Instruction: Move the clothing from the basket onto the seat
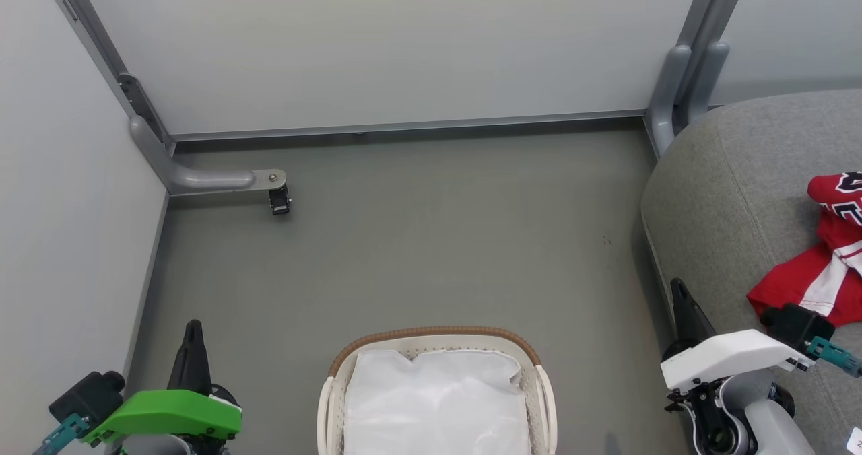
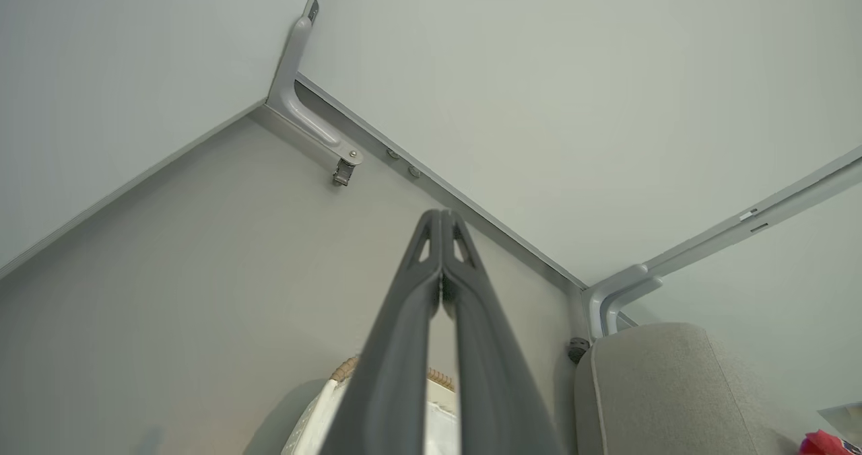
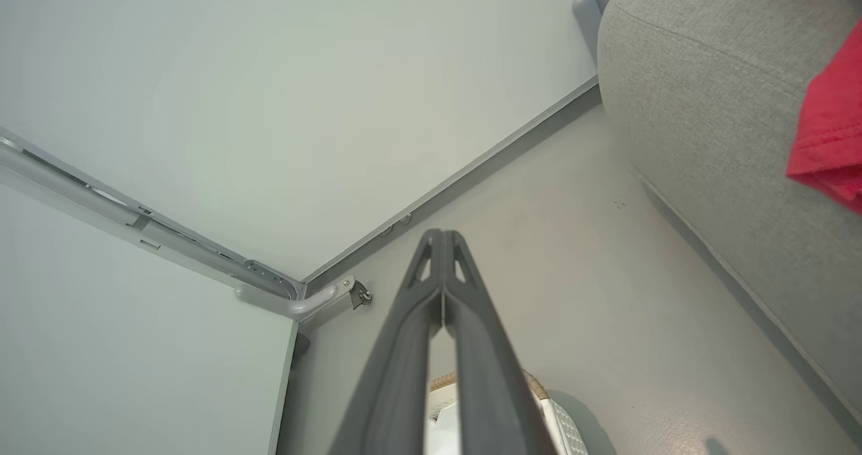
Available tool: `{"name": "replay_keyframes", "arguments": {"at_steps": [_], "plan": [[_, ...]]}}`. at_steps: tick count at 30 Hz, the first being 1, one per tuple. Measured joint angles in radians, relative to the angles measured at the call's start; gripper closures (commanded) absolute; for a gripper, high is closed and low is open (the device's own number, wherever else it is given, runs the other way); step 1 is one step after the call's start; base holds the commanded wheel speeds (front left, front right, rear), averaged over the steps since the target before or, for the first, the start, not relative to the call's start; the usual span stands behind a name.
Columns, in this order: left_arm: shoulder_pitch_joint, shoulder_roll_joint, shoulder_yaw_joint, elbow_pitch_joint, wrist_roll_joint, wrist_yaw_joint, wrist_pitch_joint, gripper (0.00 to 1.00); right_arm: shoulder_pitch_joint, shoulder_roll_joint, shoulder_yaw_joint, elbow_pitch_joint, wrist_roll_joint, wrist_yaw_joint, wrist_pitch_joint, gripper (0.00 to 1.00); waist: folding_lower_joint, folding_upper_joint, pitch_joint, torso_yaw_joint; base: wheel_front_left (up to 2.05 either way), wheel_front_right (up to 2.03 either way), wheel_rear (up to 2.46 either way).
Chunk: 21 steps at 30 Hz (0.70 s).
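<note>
Cream plastic laundry basket (image 1: pixel 438 337), nearest, on grey floor (image 1: pixel 417 239): contains white lining cloth (image 1: pixel 438 401). Left hand (image 1: pixel 193 330), left of basket: fingers pressed together, holding nothing. Right hand (image 1: pixel 677 292), at seat edge: fingers pressed together, holding nothing. Red clothing (image 1: pixel 832 266), jersey with white trim: lying on grey woven seat (image 1: pixel 720 199), far right. Pale wall panels (image 1: pixel 404 51) beyond.

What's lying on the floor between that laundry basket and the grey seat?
Nothing: in the head view, the stretch between the basket and the seat is bare grey floor. The right wrist view shows the same.
</note>
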Motion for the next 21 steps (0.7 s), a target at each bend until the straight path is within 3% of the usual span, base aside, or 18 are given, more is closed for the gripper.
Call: {"name": "replay_keyframes", "arguments": {"at_steps": [21], "plan": [[-0.001, 0.0, 0.014, -0.043, -0.262, 0.0, 0.069, 1.0, 0.019, -0.002, -0.034, -0.05, 0.257, 0.0, 0.069, 1.0, 0.0, 0.0, -0.007, -0.008, 0.0, 0.0, 0.0]]}}
